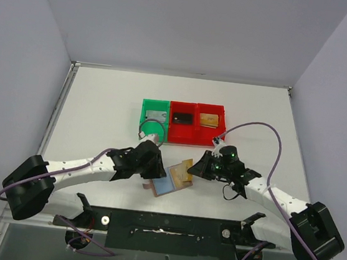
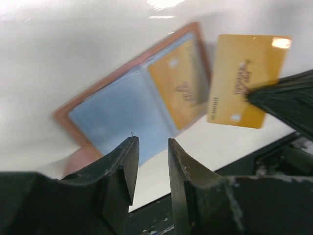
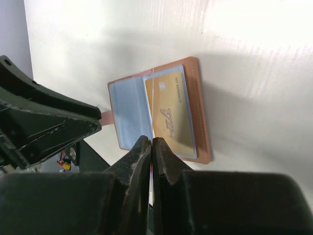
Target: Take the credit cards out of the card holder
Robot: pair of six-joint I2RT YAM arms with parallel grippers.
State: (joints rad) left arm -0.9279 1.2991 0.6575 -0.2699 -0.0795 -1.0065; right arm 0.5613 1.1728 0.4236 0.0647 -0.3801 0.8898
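Observation:
The brown card holder (image 1: 164,186) lies open on the table between both arms, its light-blue lining up. One gold card (image 2: 178,85) sits in its right pocket, also in the right wrist view (image 3: 171,112). My right gripper (image 1: 196,169) is shut on a second gold card (image 2: 244,81), held clear above the holder's right end; this card shows edge-on in the right wrist view (image 3: 153,95). My left gripper (image 2: 153,143) is open a little and empty, over the holder's (image 2: 117,110) left half.
A green bin (image 1: 144,110) and a red two-part bin (image 1: 197,106) stand behind the holder. A grey card (image 1: 157,115), a black card (image 1: 182,117) and a gold card (image 1: 209,119) lie in them. A black bar runs along the table's near edge.

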